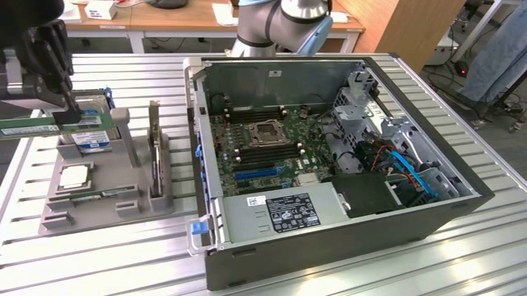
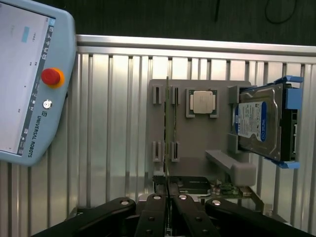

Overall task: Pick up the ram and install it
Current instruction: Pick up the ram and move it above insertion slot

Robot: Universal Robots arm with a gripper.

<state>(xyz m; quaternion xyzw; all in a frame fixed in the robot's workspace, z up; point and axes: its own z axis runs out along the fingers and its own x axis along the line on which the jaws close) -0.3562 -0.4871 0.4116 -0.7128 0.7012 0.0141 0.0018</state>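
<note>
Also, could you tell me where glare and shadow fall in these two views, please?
Exterior view: the gripper holding the ram is a dark shape, the computer case shadowed inside. Wrist view: the table slats glare brightly, the pendant screen is washed pale.

- I saw the Universal Robots arm (image 1: pixel 284 21) at the far side of the exterior view, showing a grey joint with a blue cap.
- Its black gripper (image 1: pixel 66 116) hung at the exterior view's left, well apart from that joint, fingers pointing down.
- In the wrist view, the two fingers (image 2: pixel 154 215) were drawn in close, nearly parallel.
- The jaws were clamped on the ram (image 1: pixel 29 130), pinching its flat faces.
- The gripper held the stick level and on edge, and it reached out past the fingertips on both sides.
</note>
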